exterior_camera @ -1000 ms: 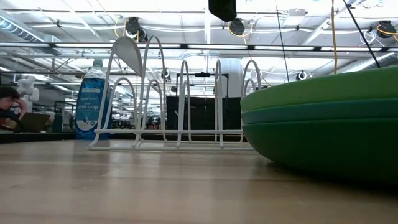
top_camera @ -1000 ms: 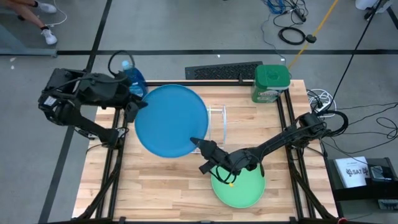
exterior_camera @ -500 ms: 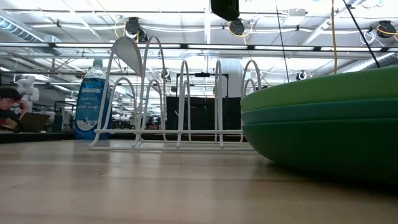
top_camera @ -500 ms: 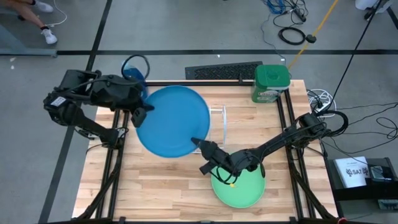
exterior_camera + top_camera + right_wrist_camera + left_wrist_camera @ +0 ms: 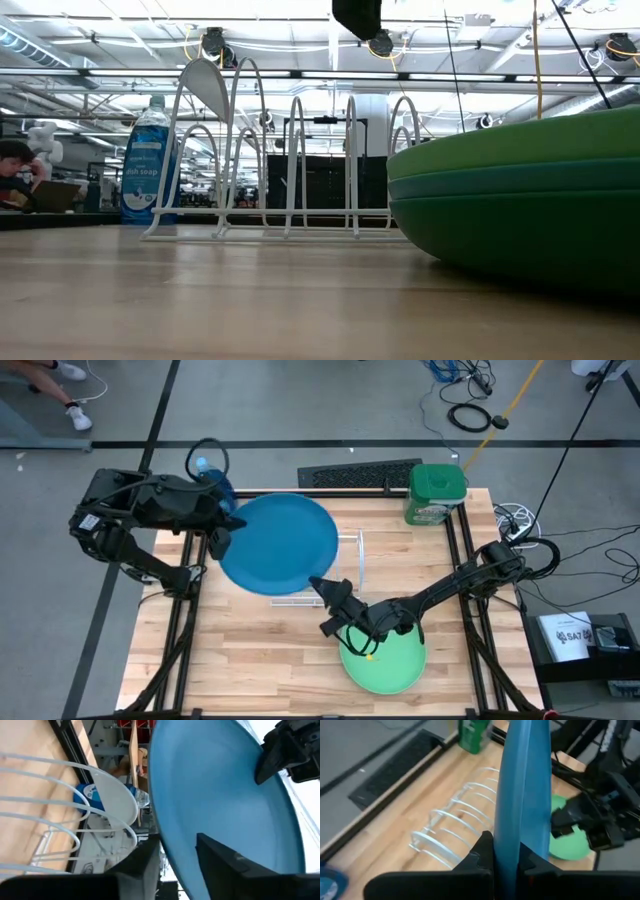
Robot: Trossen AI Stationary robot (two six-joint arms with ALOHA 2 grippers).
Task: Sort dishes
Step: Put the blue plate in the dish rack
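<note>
Gripping the blue plate (image 5: 281,543) by its left rim, the left claw (image 5: 219,536) has tipped it more on edge since half a second ago, so more of the white wire rack (image 5: 345,565) now shows at the plate's front side. The plate hangs above the rack, its right edge near the right claw (image 5: 322,586). That claw is spread apart, holding nothing, above the table (image 5: 270,650) beside the light green plate (image 5: 385,660).
</note>
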